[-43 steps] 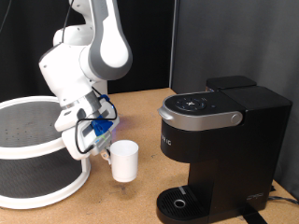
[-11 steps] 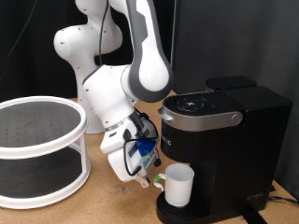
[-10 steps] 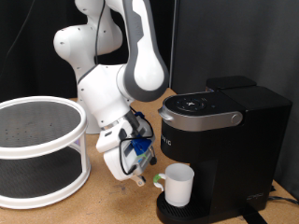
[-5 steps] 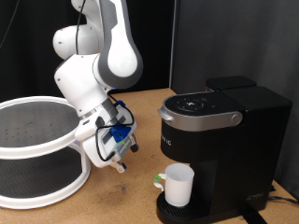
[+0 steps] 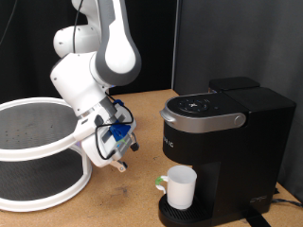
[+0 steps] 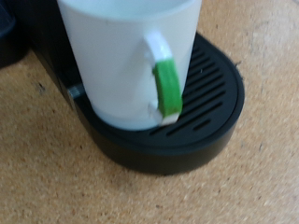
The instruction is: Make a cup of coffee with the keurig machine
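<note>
The white cup [image 5: 181,187] stands upright on the round drip tray [image 5: 170,213] of the black keurig machine [image 5: 227,128], under its spout. Its handle, with a green strip on it, points to the exterior view's left. The machine's grey lid handle is down. My gripper [image 5: 117,161] hangs over the table to the exterior view's left of the cup, apart from it, open and empty. The wrist view shows the cup [image 6: 107,56] close up on the ridged black drip tray [image 6: 210,103]; no fingers show there.
A white round two-tier rack [image 5: 38,147] with mesh shelves stands at the exterior view's left, close to the arm. Bare wooden tabletop [image 5: 123,194] lies between the rack and the machine. A dark curtain hangs behind.
The cup was carried from the table onto the drip tray and let go. The gripper has since drawn back to the exterior view's left, away from the cup.
</note>
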Controlling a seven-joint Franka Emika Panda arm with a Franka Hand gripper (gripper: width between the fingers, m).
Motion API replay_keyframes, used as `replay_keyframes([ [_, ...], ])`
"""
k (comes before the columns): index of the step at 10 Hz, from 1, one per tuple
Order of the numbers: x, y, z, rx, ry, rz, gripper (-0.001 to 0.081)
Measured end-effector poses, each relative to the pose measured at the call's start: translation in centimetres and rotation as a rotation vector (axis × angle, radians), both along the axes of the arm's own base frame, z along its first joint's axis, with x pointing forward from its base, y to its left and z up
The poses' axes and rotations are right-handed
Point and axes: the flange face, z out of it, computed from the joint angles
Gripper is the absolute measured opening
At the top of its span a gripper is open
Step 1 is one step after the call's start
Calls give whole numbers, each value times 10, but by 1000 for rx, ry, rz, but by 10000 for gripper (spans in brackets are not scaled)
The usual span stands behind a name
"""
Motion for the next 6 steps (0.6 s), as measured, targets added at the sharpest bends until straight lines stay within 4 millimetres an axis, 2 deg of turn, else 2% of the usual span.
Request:
replay_keyframes([
  [6,0,-29,68,92,-26,-10,803],
])
